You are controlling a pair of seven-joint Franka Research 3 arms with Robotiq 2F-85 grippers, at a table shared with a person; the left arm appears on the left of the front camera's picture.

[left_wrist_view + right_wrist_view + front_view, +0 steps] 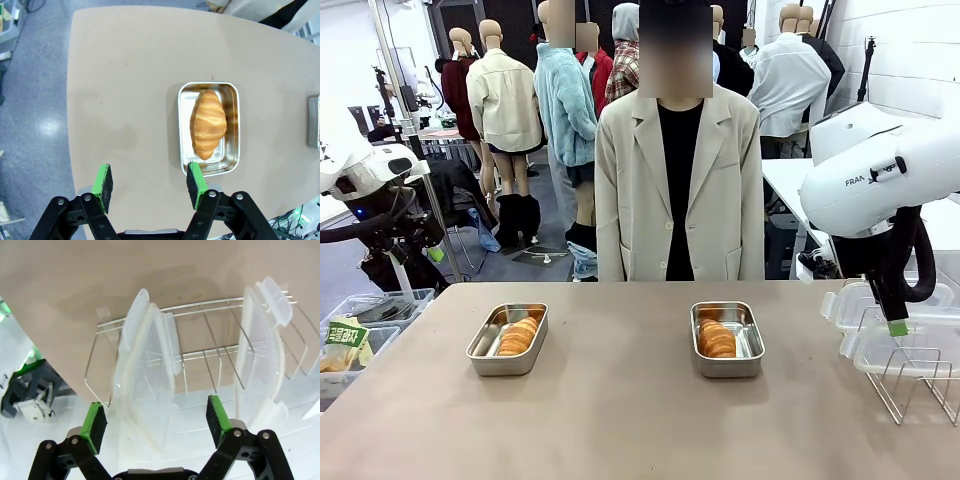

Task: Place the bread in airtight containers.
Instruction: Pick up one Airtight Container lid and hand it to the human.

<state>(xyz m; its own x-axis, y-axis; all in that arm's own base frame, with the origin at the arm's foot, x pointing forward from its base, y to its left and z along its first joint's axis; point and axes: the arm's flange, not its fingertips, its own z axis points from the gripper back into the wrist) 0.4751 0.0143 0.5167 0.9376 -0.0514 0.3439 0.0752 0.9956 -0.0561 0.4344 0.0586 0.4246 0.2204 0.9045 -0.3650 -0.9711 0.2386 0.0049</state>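
Left container (506,367) and right container (727,367) on the tabletop (620,420) each hold bread (517,336). Left gripper (149,180) hangs spread. Right gripper (156,415), fingers apart, straddles a clear lid (145,370) in the wire rack (200,307); contact unclear, lid's lower edge hidden

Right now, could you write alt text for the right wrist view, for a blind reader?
The open black right hand with green pads points at a clear plastic lid standing on edge in a thin wire rack on a beige table. A second clear lid stands beside it.
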